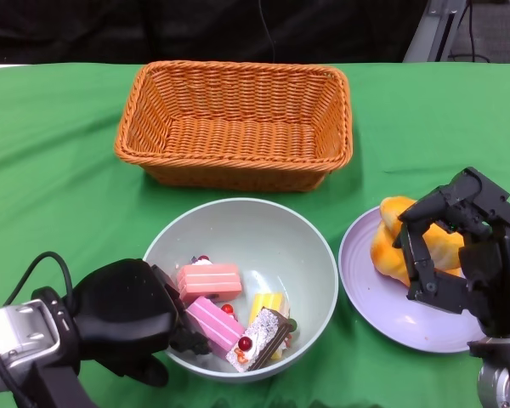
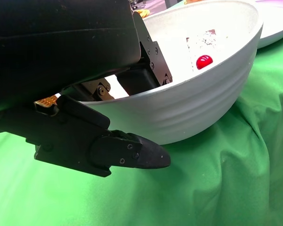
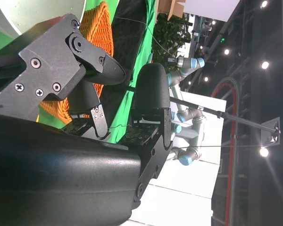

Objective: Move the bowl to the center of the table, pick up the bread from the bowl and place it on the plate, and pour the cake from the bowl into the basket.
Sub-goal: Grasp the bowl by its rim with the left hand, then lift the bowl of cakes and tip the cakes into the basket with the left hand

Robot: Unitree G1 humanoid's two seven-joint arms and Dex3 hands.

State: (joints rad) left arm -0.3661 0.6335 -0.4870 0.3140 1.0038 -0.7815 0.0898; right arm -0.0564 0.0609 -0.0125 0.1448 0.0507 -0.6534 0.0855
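At the near left of the green cloth-covered table, the robot's left hand is open around the near-left rim of the pale grey-green round bowl; the left wrist view shows one black finger lying under the bowl's outer wall and others hooked over the rim onto its inner side, so the rim is between them. The bowl sits near the middle of the table, just in front of the orange-brown rectangular wicker basket, which stands at the far side. Inside the bowl lie several small cake pieces: a pink rectangular slice, a darker pink slice with a red berry beside it, a yellow slice, and a chocolate-sided slice topped with a red berry, all gathered in the near half. To the right, just beside the bowl, is the lilac round plate, with the golden-yellow twisted bread resting on its far part. The right hand hangs over the plate with its fingers parted and held above the bread; they do not touch it. In the right wrist view those fingers stand apart with nothing seen between them.
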